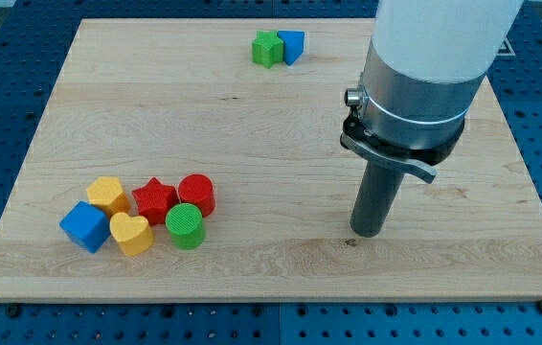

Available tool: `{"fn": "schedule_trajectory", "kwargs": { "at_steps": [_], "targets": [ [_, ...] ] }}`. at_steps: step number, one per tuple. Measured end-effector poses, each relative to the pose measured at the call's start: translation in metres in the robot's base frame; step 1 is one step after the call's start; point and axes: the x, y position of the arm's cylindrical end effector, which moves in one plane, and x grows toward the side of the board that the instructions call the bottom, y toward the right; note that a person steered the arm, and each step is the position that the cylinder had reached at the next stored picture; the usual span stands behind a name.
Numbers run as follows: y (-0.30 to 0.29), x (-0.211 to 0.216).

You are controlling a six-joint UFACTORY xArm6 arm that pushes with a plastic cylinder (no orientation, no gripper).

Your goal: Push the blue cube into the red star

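Note:
The blue cube (84,226) sits at the lower left of the board, at the left end of a cluster. The red star (154,200) lies in that cluster, up and to the right of the cube, with a yellow heart (131,233) and a yellow block (108,195) between and beside them. My tip (367,233) rests on the board at the lower right of centre, far to the right of the cluster and touching no block.
A red cylinder (196,194) and a green cylinder (186,226) sit at the right of the cluster. A green block (267,48) and a small blue block (291,45) touch near the top edge. The wooden board (281,144) lies on a blue pegboard.

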Motion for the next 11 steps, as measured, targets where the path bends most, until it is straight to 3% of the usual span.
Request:
{"fn": "schedule_trajectory", "kwargs": {
  "at_steps": [4,6,11],
  "targets": [
    [0.002,0.014],
    [-0.017,0.047],
    [-0.353,0.049]
  ]
}}
